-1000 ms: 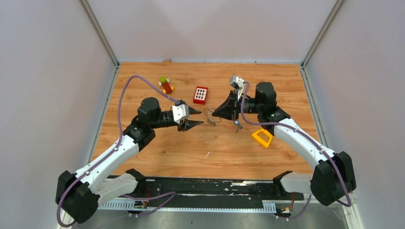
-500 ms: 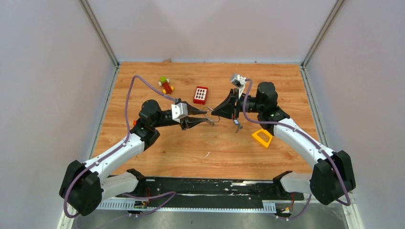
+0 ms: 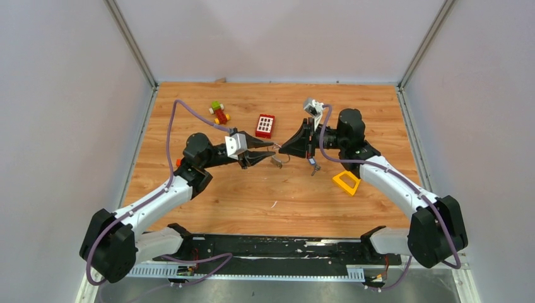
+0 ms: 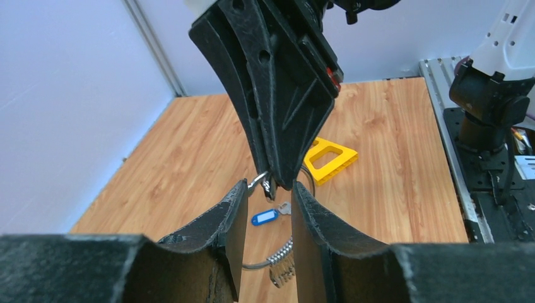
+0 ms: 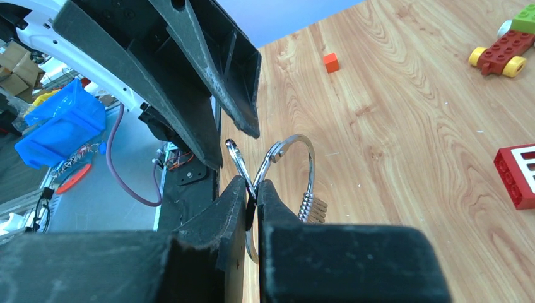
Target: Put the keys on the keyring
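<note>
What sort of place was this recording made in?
Most likely a robotics lab test cell: a wood-grain tabletop boxed in by plain white panels, toy props such as a brick car, and a blue storage bin beyond the table in the right wrist view.

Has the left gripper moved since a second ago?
Yes, slightly. Against the red brick, the left gripper has edged rightward toward the right gripper holding the keyring.
</note>
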`<state>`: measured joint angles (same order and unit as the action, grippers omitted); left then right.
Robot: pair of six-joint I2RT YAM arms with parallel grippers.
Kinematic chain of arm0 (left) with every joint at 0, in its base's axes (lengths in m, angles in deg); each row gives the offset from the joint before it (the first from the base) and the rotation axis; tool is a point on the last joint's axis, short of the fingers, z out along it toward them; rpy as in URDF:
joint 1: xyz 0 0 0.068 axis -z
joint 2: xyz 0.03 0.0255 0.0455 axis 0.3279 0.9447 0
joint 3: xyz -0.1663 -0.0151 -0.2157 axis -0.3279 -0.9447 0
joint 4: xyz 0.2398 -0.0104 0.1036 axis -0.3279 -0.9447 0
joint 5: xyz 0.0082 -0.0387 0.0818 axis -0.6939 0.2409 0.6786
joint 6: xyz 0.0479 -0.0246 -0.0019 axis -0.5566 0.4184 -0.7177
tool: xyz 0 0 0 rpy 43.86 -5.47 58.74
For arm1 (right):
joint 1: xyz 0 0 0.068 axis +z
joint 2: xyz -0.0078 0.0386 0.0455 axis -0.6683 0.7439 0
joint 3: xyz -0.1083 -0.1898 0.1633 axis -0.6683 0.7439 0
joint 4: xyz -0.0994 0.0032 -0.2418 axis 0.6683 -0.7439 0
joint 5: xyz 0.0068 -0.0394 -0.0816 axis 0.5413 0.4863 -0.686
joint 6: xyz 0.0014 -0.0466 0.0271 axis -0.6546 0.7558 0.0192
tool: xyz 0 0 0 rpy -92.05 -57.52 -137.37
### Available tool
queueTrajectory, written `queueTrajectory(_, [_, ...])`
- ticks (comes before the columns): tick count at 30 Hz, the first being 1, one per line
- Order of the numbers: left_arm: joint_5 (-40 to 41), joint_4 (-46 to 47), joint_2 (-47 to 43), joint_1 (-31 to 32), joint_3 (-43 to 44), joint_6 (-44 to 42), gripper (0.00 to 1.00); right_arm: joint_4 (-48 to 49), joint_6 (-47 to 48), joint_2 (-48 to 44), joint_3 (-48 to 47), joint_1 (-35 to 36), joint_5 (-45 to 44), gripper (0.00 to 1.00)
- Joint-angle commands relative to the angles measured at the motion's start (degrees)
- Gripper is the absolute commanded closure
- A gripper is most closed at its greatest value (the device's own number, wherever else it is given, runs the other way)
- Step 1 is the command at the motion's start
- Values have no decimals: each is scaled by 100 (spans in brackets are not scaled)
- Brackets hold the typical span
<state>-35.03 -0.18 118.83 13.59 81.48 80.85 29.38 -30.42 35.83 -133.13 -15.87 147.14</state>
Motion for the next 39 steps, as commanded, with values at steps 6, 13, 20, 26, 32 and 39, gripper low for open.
queueTrajectory(6, [140,478,76,-4,24,95,68,223,-67,22,42,-5,156,100])
queueTrajectory(13, [-14,346,5,-9,-113,5,67,193,-21,22,30,-10,155,100])
queueTrajectory(20, [-31,264,20,-4,-107,9,67,166,5,8,25,-14,155,100])
queueTrajectory(26, [-76,333,119,4,-26,179,78,156,19,57,17,-21,156,100])
queueTrajectory(32, [-118,346,193,47,-17,221,89,123,68,57,21,-14,142,100])
queueTrajectory(39, [-122,331,226,76,61,332,100,11,216,69,11,-14,123,100])
